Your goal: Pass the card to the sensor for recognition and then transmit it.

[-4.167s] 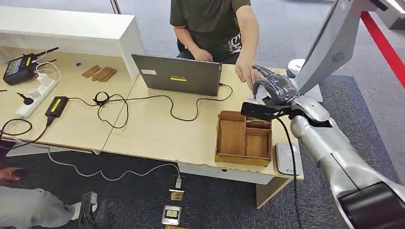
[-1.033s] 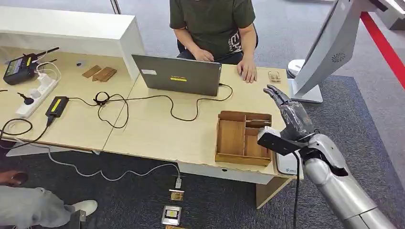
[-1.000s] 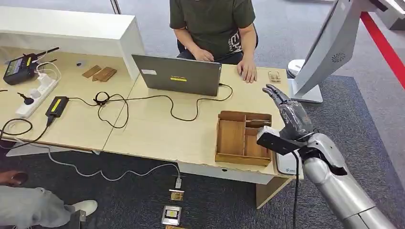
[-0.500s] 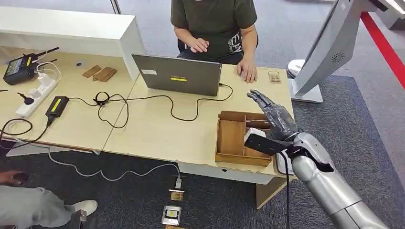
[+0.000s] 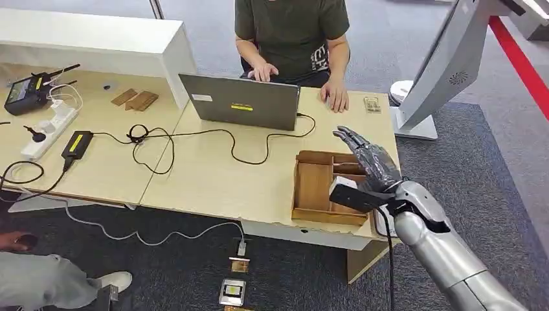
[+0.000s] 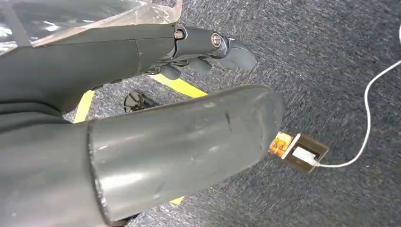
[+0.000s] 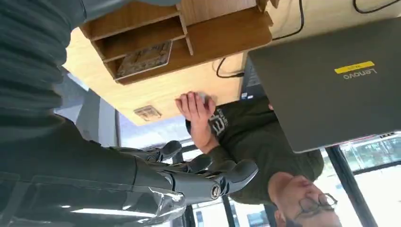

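My right hand hovers with its fingers stretched out over the right-hand compartments of the wooden tray and holds nothing. The right wrist view has those fingers straight and bare above the tray, where a patterned card lies in a small compartment. Another small card lies on the table's far right corner, next to the person's hand. My left hand hangs over the carpet, its fingers loose and holding nothing.
A grey laptop stands behind the tray, with a person typing at it and black cables trailing to the left. A white kiosk stand rises at the right. A small box on a wire lies on the floor.
My right hand came back from the person's hand near the laptop, then slid left from beside the tray to over it. The person's other hand returned to the keyboard.
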Robot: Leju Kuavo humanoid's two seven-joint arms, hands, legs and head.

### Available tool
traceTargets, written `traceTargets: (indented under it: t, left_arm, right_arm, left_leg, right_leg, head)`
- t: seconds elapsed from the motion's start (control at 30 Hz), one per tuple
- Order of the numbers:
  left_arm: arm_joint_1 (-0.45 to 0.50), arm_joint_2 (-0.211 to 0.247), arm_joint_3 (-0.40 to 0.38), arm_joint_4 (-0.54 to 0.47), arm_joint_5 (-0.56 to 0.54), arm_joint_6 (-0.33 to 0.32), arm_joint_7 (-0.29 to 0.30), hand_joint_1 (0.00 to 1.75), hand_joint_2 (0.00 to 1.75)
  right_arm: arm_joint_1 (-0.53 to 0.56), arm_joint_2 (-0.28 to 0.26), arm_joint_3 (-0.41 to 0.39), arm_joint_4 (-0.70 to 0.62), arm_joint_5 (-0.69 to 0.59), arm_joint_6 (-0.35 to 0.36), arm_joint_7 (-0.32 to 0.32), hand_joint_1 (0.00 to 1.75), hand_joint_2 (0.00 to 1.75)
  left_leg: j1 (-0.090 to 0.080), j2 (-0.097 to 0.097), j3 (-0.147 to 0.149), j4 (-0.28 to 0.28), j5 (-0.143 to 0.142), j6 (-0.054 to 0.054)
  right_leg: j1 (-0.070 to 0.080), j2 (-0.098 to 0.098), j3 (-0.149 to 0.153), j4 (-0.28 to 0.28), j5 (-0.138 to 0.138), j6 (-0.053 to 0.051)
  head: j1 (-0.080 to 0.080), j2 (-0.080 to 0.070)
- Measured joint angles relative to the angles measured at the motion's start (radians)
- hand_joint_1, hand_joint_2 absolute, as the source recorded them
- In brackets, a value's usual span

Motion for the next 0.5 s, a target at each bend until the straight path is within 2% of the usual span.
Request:
traceTargets:
  t: [0.27,0.5]
  left_arm:
    - [0.001,0.0,-0.001,0.0,0.0,-0.001,0.001,0.0,0.0]
    - [0.0,0.0,-0.001,0.0,0.006,0.008,0.008,0.0,0.0]
  right_arm:
    - [-0.051,0.01,0.011,0.134,0.008,-0.05,-0.057,0.0,1.75]
    - [-0.078,0.033,0.014,0.223,0.008,-0.053,-0.077,0.0,1.75]
  left_leg:
    - [0.0,0.0,0.0,0.0,0.0,0.0]
    - [0.0,0.0,0.0,0.0,0.0,0.0]
  right_leg:
    - [0.0,0.0,0.0,0.0,0.0,0.0]
    - [0.0,0.0,0.0,0.0,0.0,0.0]
  head:
    - [0.0,0.0]
    - [0.0,0.0]
